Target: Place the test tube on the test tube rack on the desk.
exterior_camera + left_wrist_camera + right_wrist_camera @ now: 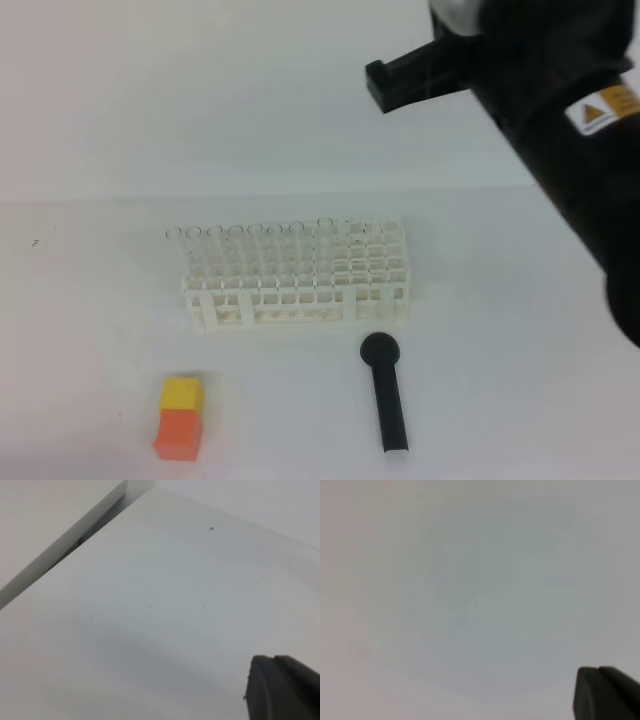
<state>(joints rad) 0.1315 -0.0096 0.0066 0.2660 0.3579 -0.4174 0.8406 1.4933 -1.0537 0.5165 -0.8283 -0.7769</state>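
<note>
The white test tube rack [300, 280] stands in the middle of the desk [90, 320]. Several clear tube rims line its far row, and one test tube [327, 223] near the right end of that row stands slightly higher. My right gripper [378, 84] hangs high above and right of the rack on its black arm. Nothing shows in it, and its jaws cannot be made out. In the right wrist view only one dark finger [605, 695] shows over a blurred white surface. My left gripper [274, 682] is shut and empty over bare desk [160, 605].
A black round-headed stick [385, 395] lies just in front of the rack's right half. An orange-yellow block [180, 417] sits at the front left. The desk's far edge [65, 542] shows in the left wrist view.
</note>
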